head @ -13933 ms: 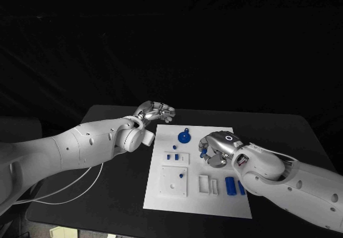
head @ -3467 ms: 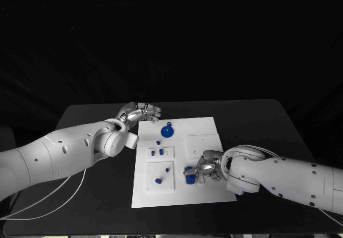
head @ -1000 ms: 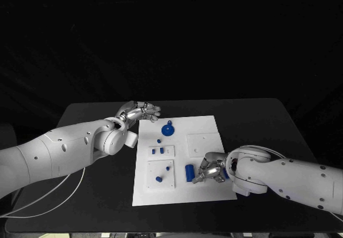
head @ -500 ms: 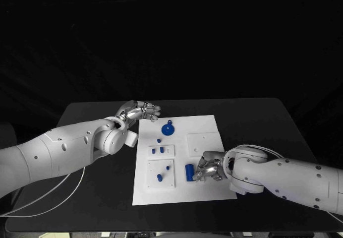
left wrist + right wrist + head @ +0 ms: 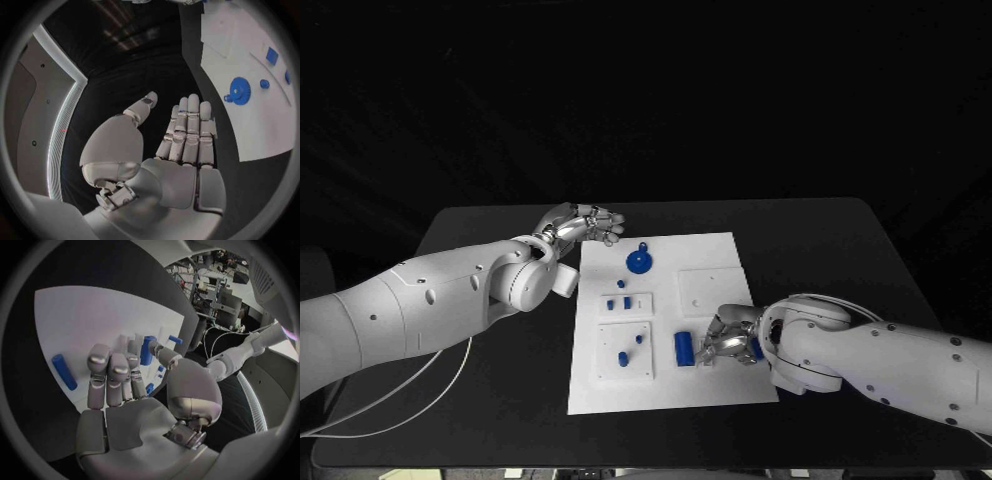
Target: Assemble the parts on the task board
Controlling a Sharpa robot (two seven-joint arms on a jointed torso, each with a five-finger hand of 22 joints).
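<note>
The white task board (image 5: 675, 385) lies mid-table. On its near part lies a blue cylinder (image 5: 684, 347). My right hand (image 5: 730, 340) is low over the board just right of it, fingers curled, tips close to it. In the right wrist view the cylinder (image 5: 148, 350) shows between the fingertips and thumb; I cannot tell whether they pinch it. A thinner blue peg (image 5: 64, 371) lies loose beside that hand. My left hand (image 5: 581, 222) hovers off the board's far left corner, fingers straight (image 5: 187, 130), holding nothing.
A blue gear-like disc (image 5: 638, 263) sits at the board's far end. Small blue pegs (image 5: 626, 301) stand in two white plates on the board's left side, and a square white plate (image 5: 707, 290) lies to the right. Black table surrounds the board.
My right hand, over the cylinder 3.5 s ago, now sits beside it; in the last second it nudged left and eased back. The cylinder and my left hand have stayed put.
</note>
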